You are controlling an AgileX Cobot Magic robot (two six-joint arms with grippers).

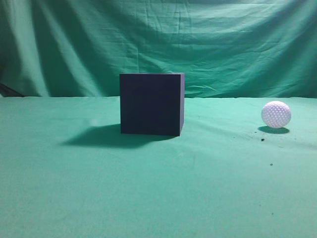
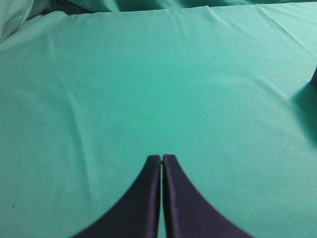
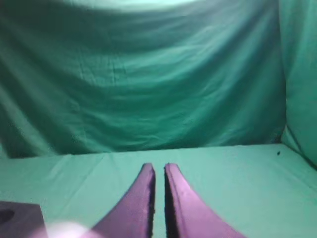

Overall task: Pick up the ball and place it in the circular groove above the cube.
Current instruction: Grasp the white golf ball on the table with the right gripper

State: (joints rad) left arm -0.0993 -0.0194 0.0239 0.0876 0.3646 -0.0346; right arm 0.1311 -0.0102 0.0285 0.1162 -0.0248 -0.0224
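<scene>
Exterior view: the cube [image 1: 151, 103] sits near the middle of the green-draped counter [image 1: 148, 188], casting a shadow to its left. The ball [image 1: 276, 114] lies well apart from it, far to the right, resting on the cloth with a few dark specks nearby. No arm or fingers show in this view. Left wrist view: the left gripper [image 2: 162, 157] hangs over bare green cloth, its two dark fingers [image 2: 148, 198] pressed together tip to tip, clenched on nothing. A dark sliver at the right edge may be the cube's corner with its shadow; cannot tell for sure. Ball not visible here. Right wrist view: the right gripper [image 3: 158, 167] points toward the green backdrop [image 3: 148, 79], fingers [image 3: 136, 198] nearly closed with only a thin slit between the tips, holding nothing. The cube's top corner, with a round recess, shows at lower left, well left of the fingers. A pale blur beside it at the bottom edge; cannot identify it.
</scene>
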